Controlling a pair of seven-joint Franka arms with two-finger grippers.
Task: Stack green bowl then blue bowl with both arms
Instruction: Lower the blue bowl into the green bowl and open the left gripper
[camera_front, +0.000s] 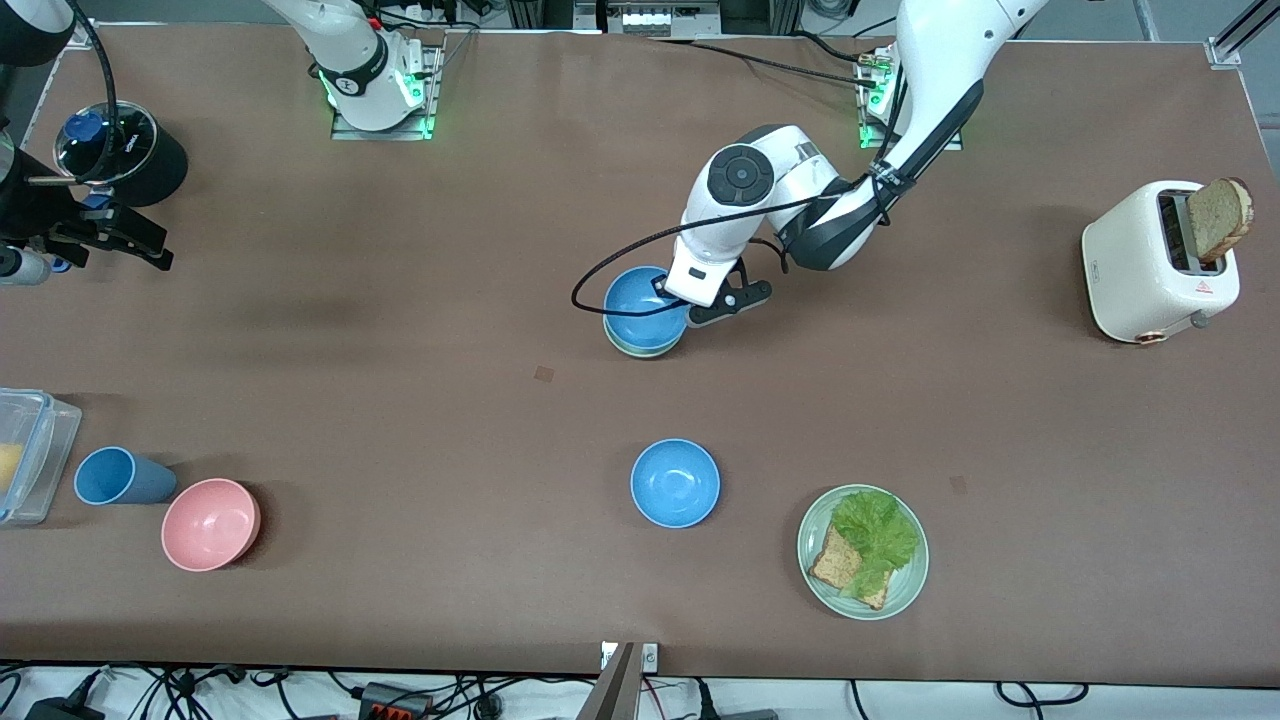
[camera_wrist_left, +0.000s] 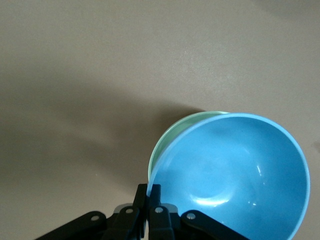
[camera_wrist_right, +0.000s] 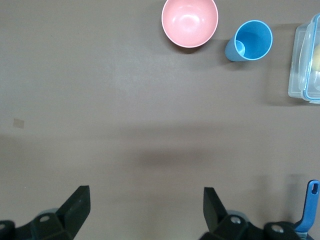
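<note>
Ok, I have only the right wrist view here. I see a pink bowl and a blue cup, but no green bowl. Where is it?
Observer: The green bowl stands mid-table, and a blue bowl is already in it.
Operator: My right gripper waits, jaws open. Does the left gripper hold that bowl?
Observer: Yes, the left gripper is shut on the blue bowl's rim.
Operator: Is there another blue one?
Observer: Yes, a second blue bowl stands nearer to the front camera, beside a plate with bread and lettuce.
</note>
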